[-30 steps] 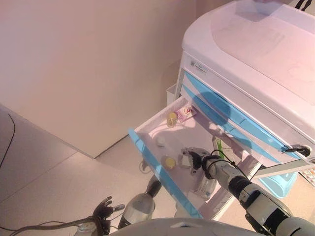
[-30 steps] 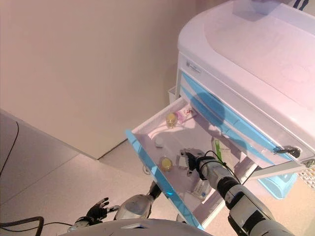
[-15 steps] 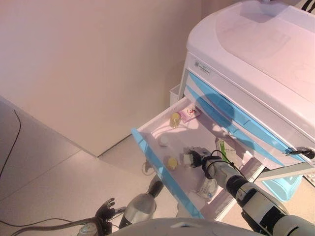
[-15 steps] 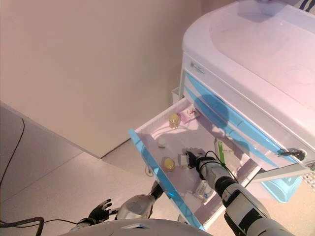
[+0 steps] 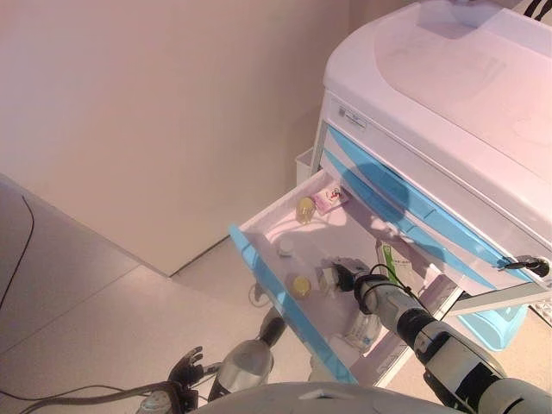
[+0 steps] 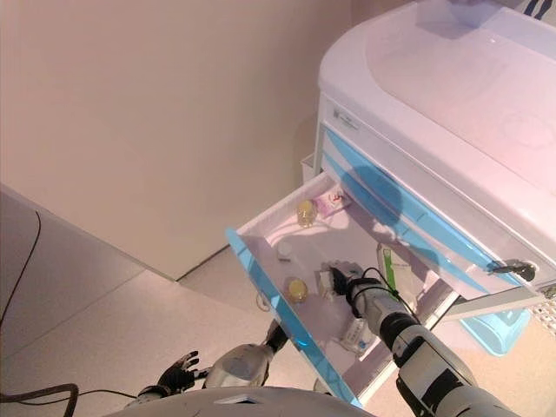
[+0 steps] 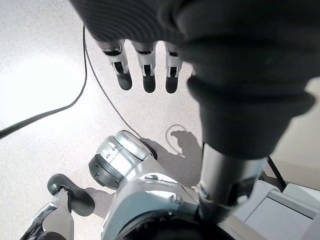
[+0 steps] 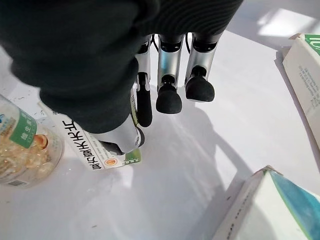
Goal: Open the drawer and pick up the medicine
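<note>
The white drawer with a blue front point(image 5: 285, 297) stands pulled open from the medical cart point(image 5: 448, 95). My right hand point(image 5: 348, 274) is inside it, thumb and a finger pinched on a small white printed medicine box point(image 8: 82, 145), which rests on the drawer floor point(image 5: 329, 278). A bottle of yellow capsules point(image 8: 22, 145) stands right beside it point(image 5: 299, 285). My left hand point(image 5: 186, 366) hangs low over the floor, its fingers point(image 7: 145, 75) straight and empty.
The drawer also holds a yellow bottle point(image 5: 304, 209), a pink sachet point(image 5: 330, 198), a small white cap point(image 5: 285, 247), a green-and-white box point(image 5: 392, 259) and a white-and-blue box point(image 5: 362, 328). A blue bin point(image 5: 493, 323) hangs on the cart's side. A wall is to the left.
The whole picture has shifted a little, so the camera moved. My right hand stays at the same spot in the drawer by the small box. The left hand has not moved.
</note>
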Motion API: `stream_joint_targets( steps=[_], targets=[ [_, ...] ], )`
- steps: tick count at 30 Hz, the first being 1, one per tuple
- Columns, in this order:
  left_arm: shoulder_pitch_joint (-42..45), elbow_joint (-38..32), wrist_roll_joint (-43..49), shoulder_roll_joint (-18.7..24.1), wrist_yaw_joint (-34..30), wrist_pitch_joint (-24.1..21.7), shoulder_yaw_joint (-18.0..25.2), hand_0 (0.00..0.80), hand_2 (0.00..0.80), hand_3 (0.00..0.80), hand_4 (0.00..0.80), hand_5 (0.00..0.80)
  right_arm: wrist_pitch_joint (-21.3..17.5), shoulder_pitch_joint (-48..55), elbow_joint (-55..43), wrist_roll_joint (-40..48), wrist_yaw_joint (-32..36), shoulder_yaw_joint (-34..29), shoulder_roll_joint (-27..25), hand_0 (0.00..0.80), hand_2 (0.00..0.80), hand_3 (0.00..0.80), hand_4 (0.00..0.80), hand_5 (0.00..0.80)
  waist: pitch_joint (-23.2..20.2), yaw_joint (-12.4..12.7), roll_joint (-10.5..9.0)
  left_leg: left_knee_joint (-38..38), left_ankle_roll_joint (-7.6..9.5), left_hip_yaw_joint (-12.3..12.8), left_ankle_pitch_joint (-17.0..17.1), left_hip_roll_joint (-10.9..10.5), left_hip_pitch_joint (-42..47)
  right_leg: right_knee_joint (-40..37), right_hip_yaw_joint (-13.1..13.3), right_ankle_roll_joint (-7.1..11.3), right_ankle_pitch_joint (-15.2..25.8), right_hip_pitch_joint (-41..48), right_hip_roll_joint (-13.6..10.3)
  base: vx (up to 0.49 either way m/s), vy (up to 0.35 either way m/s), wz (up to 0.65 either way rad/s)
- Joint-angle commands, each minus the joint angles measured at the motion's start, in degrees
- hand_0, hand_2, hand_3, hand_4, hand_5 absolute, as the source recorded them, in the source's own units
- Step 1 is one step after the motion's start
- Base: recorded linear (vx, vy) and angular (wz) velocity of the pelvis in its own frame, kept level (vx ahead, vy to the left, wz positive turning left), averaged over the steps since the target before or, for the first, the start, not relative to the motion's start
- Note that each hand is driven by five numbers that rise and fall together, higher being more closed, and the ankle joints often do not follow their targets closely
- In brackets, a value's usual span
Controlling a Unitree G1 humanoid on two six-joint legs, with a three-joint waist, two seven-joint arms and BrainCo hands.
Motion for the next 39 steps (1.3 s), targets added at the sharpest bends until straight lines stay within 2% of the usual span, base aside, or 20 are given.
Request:
stream_joint_targets(
  steps=[1,4,9,14,19,21,27,31,35,39],
  targets=[
    [-0.4,1.4,2.1,0.0,-0.2,-1.7,-2.5,0.0,0.0,0.0,0.0,0.0,-2.3,0.9,-5.7,0.2,-1.1,0.6,-2.4,0.8,0.8,0.8,0.8,0.8,-1.1,0.3,-1.18,0.5,2.71,0.9,-6.3,-3.2,3.6,4.9,6.0,1.07,4.7,-6.2,-3.9,0.018,-0.011,-0.05],
    [-0.3,0.9,2.4,0.2,-0.2,-1.0,-1.5,0.0,0.0,0.0,0.0,0.0,-2.6,1.5,-13.3,-0.2,1.5,0.5,-4.7,0.8,0.8,0.8,0.8,0.8,-1.2,-0.7,-1.61,0.4,2.76,1.9,-6.6,-2.9,3.8,4.9,6.9,1.37,5.0,-6.4,-3.8,0.004,-0.015,-0.1],
    [-0.1,-0.2,1.9,1.5,-0.1,0.0,1.1,0.0,0.0,0.0,0.0,0.0,-3.6,4.6,-35.1,2.0,10.1,-0.4,-13.7,0.8,0.8,0.8,0.8,0.8,-1.2,-4.1,-3.05,0.3,2.92,5.5,-7.3,-1.9,4.7,4.6,9.6,1.9,5.8,-6.7,-3.3,-0.006,-0.035,-0.27],
    [-1.3,0.9,1.6,2.4,-0.1,0.8,2.8,0.0,0.0,0.0,0.0,0.0,-5.9,5.2,-48.0,7.7,19.4,-5.3,-21.0,0.8,0.8,0.8,0.8,0.8,-1.5,-7.2,-4.1,0.1,3.07,9.1,-8.0,-1.0,5.7,4.3,12.4,2.16,6.3,-6.9,-2.8,-0.007,-0.019,-0.38],
    [-2.6,1.6,0.9,3.0,-0.5,1.4,3.8,0.0,0.0,0.0,0.0,0.0,-3.9,2.1,-59.9,18.8,30.7,-11.0,-26.3,0.8,0.8,0.8,0.8,0.8,-1.8,-9.7,-4.67,0.2,3.06,12.0,-8.7,-0.2,6.7,4.0,15.0,2.25,6.8,-7.0,-2.3,-0.002,-0.011,-0.32],
    [-3.4,1.7,0.4,3.1,-0.6,1.8,3.6,0.0,0.0,0.0,0.0,0.0,-1.4,-0.1,-63.5,24.8,34.1,-13.1,-28.0,0.8,0.8,0.8,0.8,0.8,-2.0,-10.5,-4.79,0.3,3.0,12.9,-9.0,0.0,7.0,3.9,15.7,2.24,7.0,-7.0,-2.2,-0.006,0.0,-0.33],
    [-4.4,2.4,-0.4,2.9,-0.3,2.4,3.2,0.0,0.0,0.0,0.0,0.0,1.7,-6.9,-66.6,35.3,35.5,-19.1,-31.6,0.8,0.8,0.8,0.8,0.8,-2.8,-12.2,-5.1,0.7,2.89,14.8,-9.7,0.4,7.7,3.7,17.2,2.12,7.1,-6.8,-1.9,0.0,0.007,-0.18],
    [-4.0,2.8,-0.8,2.7,-0.1,2.5,3.0,0.0,0.0,0.0,0.0,0.0,3.3,-9.7,-66.6,37.4,33.0,-22.1,-34.0,0.8,0.8,0.8,0.8,0.8,-3.2,-12.8,-5.18,0.7,2.81,15.6,-10.0,0.6,8.2,3.4,17.8,2.08,7.2,-6.4,-1.7,0.015,0.018,-0.1],
    [-3.8,3.6,-1.0,2.9,0.0,2.9,3.2,0.0,0.0,0.0,0.0,0.0,6.4,-14.7,-63.2,43.3,29.5,-24.7,-36.2,0.8,0.8,0.8,0.8,0.8,-3.9,-13.2,-5.39,0.7,2.66,16.1,-10.2,0.6,8.7,3.3,18.0,1.88,7.0,-6.0,-1.6,0.042,0.02,-0.05],
    [-3.5,3.7,-0.5,3.5,-0.4,3.3,3.1,0.0,0.0,0.0,0.0,0.0,8.6,-19.6,-57.3,45.1,27.1,-24.7,-38.5,0.8,0.8,0.8,0.8,0.8,-4.2,-12.9,-5.67,0.9,2.64,15.7,-10.5,0.4,8.9,3.2,17.7,1.68,6.7,-5.6,-1.6,0.045,0.002,0.0]
  ],
)
